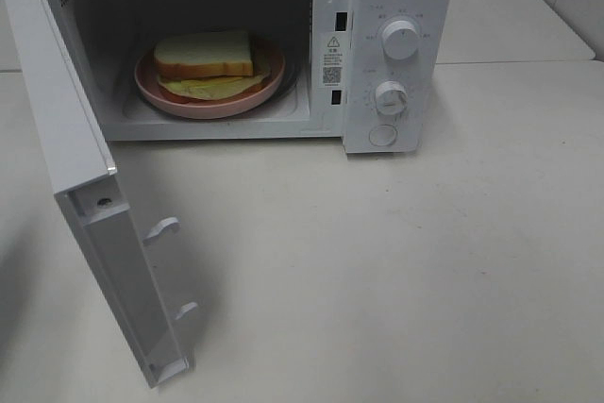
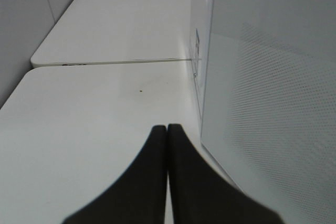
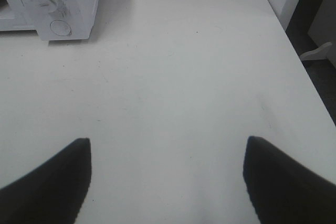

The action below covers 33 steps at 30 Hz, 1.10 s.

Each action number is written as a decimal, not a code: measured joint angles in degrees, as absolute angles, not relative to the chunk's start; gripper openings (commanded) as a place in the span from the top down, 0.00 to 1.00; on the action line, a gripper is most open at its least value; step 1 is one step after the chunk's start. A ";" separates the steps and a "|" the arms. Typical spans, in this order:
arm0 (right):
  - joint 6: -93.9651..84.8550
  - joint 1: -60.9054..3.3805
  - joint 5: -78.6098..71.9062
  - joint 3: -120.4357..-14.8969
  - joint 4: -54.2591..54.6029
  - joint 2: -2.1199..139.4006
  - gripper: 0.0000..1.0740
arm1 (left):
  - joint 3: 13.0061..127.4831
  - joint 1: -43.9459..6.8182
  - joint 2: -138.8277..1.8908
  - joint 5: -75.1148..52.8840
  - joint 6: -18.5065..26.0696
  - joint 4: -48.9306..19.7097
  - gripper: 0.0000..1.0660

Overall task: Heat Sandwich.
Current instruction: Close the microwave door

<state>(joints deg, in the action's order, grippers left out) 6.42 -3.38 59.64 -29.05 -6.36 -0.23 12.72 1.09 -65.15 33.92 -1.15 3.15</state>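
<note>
The sandwich [image 1: 205, 62], thick white bread with tan crust and yellow-green filling, lies on a round pink plate [image 1: 175, 98] inside the open white microwave [image 1: 396, 7]. Its door [image 1: 66, 120] swings wide toward the front left. Neither gripper shows in the high view. My left gripper [image 2: 167, 128] is shut with nothing between its fingers, hovering over the table just outside the door's outer face [image 2: 273, 77]. Wide open and empty, my right gripper [image 3: 168, 142] hangs over bare table to the right of the microwave's control panel [image 3: 52, 9].
Two knobs [image 1: 401, 38] and a round button [image 1: 383, 135] sit on the microwave's right panel. The door's latch hooks [image 1: 162, 228] stick out toward the table middle. A second table [image 2: 126, 19] adjoins behind. The table edge [image 3: 310, 93] runs beyond my right gripper.
</note>
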 measured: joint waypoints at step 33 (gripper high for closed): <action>6.42 -3.38 59.64 -29.05 -6.36 -0.23 0.29 | 19.48 -22.12 -87.38 53.00 -2.81 4.01 1.00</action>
